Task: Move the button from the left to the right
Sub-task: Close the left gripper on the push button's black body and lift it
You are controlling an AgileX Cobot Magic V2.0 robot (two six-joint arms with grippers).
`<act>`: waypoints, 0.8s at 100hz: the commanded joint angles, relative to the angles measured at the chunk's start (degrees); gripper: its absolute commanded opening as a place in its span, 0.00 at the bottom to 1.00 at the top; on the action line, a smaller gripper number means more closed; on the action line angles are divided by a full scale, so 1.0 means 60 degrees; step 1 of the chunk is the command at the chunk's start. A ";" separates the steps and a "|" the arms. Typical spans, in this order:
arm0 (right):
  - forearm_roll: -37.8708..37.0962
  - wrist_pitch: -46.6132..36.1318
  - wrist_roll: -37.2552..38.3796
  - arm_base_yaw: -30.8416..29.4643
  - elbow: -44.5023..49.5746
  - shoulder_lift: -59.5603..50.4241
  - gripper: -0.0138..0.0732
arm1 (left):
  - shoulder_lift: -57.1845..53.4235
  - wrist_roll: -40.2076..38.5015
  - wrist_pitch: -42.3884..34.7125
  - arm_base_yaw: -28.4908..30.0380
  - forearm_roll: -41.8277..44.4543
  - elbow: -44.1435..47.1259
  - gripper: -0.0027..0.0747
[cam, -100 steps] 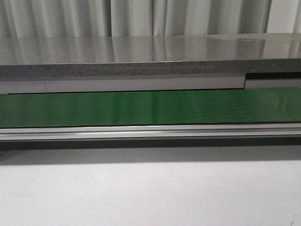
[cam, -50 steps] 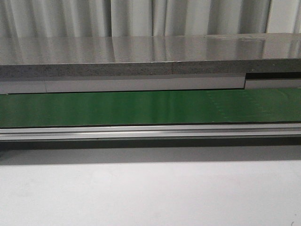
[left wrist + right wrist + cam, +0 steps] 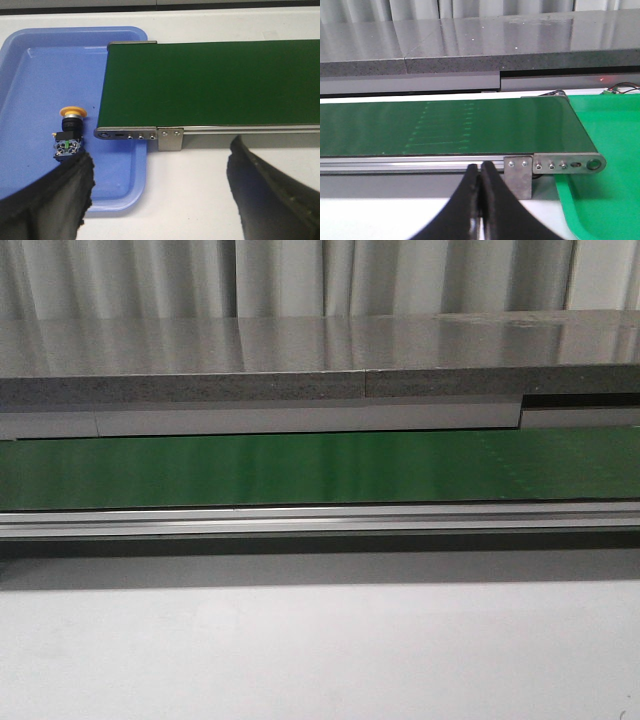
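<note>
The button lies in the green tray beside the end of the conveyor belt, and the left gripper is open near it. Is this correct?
Not quite. The button lies in a blue tray, not a green one, as the left wrist view shows. The rest holds: the tray sits at the end of the green conveyor belt, and the left gripper is open near the button.
</note>
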 commanded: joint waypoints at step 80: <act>0.0025 -0.0753 -0.0021 -0.0017 -0.0134 -0.0181 0.08 | 0.7234 0.0108 -0.0823 0.3934 0.0046 -0.3586 0.74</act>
